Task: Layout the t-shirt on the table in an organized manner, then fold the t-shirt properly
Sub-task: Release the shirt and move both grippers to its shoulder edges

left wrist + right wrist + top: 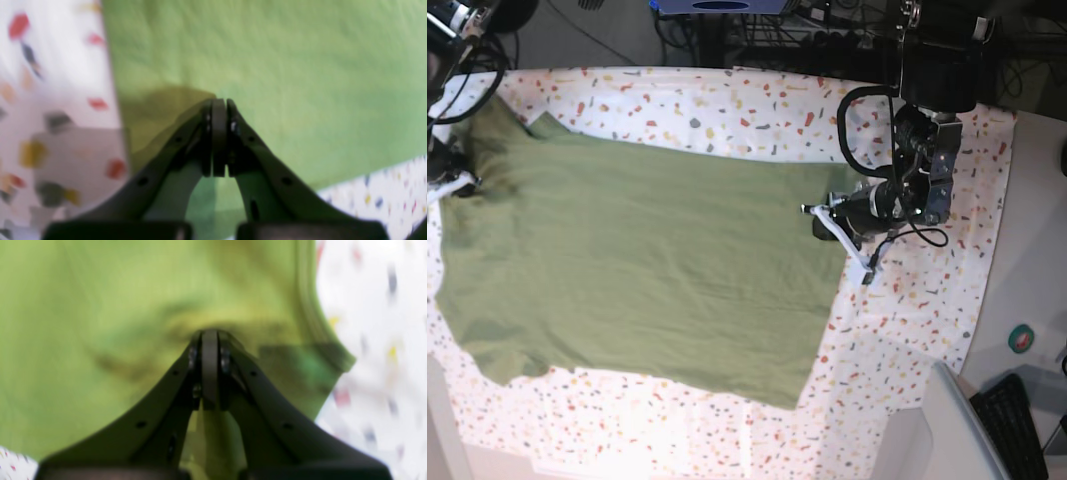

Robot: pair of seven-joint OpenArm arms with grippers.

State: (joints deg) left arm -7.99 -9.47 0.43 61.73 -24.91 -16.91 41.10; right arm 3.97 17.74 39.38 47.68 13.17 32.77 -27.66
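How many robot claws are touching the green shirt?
2. The left gripper is at the shirt's hem edge, on the base view's right; the right gripper is near the collar end, on its left. Both look closed.

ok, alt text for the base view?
An olive-green t-shirt lies spread nearly flat on the speckled table. The left gripper sits at its right edge, and the right gripper at its left edge near the collar end.
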